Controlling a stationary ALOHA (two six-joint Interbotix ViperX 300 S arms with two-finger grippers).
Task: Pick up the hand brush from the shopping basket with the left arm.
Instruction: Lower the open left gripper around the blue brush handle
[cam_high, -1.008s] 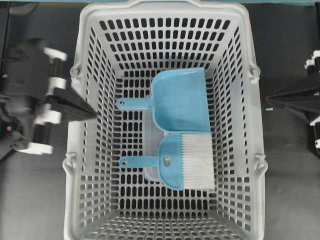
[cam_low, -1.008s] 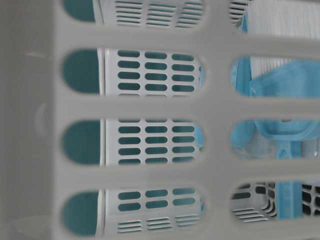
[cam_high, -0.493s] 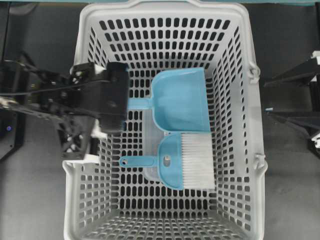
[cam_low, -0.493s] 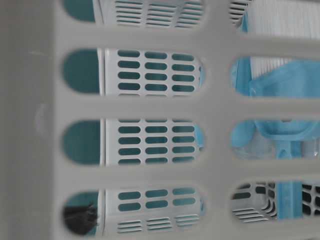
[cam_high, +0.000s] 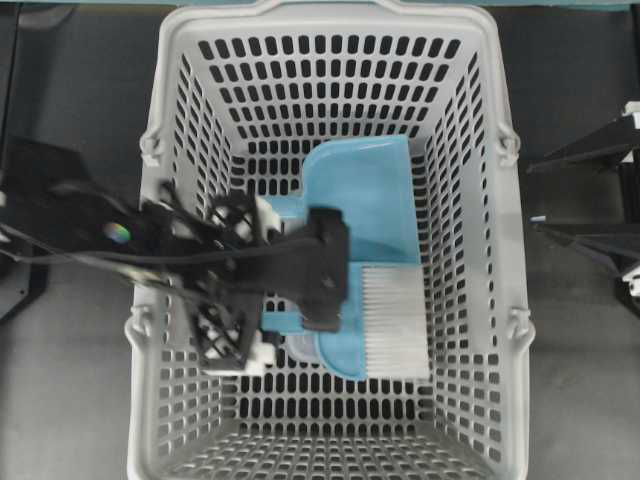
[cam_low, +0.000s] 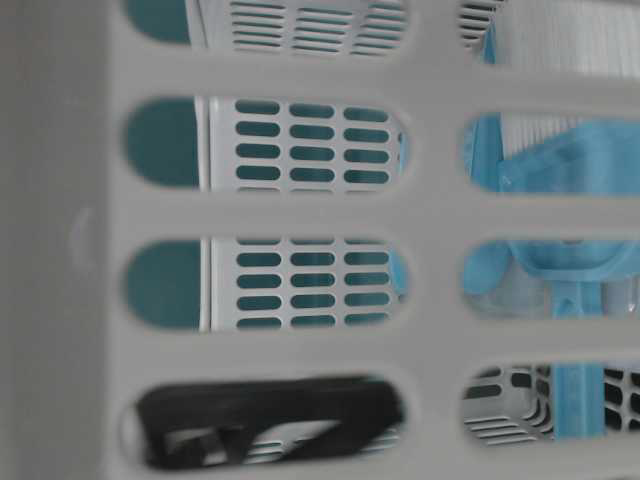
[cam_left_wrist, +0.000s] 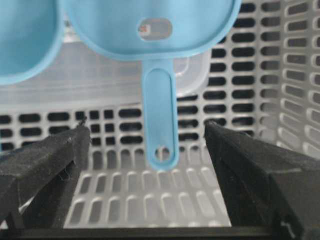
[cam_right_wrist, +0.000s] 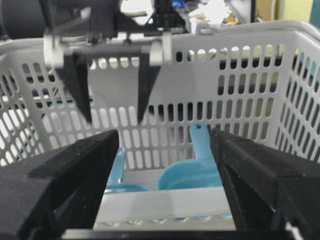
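Both fingers of the left arm's gripper spread, ungrasping, astride the hand brush handle; descending off-line risks snagging the shopping basket floor slots.

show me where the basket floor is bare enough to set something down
Bare floor lies along the shopping basket's near wall below the hand brush, and along the far wall left of the dustpan. The middle is crowded: both tools plus the left gripper straddling the brush handle.
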